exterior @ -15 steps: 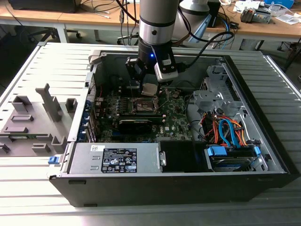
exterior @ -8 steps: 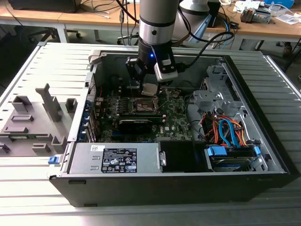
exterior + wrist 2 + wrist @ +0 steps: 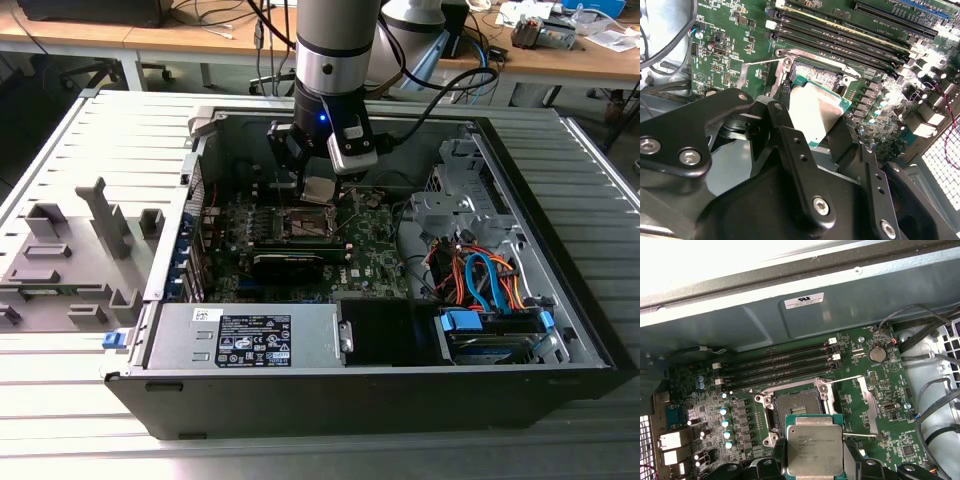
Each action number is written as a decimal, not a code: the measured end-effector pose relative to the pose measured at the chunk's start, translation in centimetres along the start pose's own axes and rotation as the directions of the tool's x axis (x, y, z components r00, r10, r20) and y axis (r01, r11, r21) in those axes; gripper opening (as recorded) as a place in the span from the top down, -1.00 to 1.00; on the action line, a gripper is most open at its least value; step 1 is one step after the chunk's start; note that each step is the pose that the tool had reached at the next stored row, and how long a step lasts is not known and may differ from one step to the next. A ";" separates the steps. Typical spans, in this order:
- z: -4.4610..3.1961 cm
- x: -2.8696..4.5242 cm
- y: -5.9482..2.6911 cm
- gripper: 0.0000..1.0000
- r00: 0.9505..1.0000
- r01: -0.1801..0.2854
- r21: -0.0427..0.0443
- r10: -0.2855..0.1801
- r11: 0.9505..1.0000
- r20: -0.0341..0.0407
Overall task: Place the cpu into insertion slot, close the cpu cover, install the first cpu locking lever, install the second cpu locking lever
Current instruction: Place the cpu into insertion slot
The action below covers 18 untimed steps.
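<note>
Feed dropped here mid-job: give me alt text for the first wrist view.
The black gripper holds the flat square silvery-beige metal cpu over the green motherboard, close to the dark square insertion slot, which lies open and empty. Long black memory slots run beyond it.

The computer case (image 3: 400, 400) lies open side up on the slatted table (image 3: 600, 200), with a fixture block (image 3: 70, 265) beside it on the exterior view's left and desks (image 3: 150, 40) behind. Inside, the motherboard (image 3: 375, 255) lies on the case floor, the power supply (image 3: 245, 335) along the near wall, and the drive bay (image 3: 490, 325) with its cables on the exterior view's right. The cpu (image 3: 814, 450) sits between the fingers of the gripper (image 3: 318, 188), raised above the motherboard and apart from the insertion slot (image 3: 796, 407), with the memory slots (image 3: 780, 367) between that slot and a case wall
</note>
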<state>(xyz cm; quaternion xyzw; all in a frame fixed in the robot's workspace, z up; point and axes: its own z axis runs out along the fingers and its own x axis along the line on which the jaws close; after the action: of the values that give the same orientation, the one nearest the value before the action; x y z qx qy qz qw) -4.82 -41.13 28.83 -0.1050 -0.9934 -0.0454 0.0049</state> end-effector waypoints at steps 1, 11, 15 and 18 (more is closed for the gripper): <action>0.00 0.00 0.00 -0.08 1.000 0.000 0.000 0.000 1.000 0.000; 0.00 0.00 0.00 -0.08 1.000 -0.009 0.000 0.009 1.000 0.001; 0.00 0.00 0.00 -0.08 1.000 -0.012 0.000 0.012 1.000 0.001; 0.00 0.00 0.00 -0.08 1.000 -0.013 0.000 0.013 1.000 0.001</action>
<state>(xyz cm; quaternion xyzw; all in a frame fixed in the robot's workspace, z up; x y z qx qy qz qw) -4.82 -41.13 28.83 -0.1115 -0.9927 -0.0455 0.0046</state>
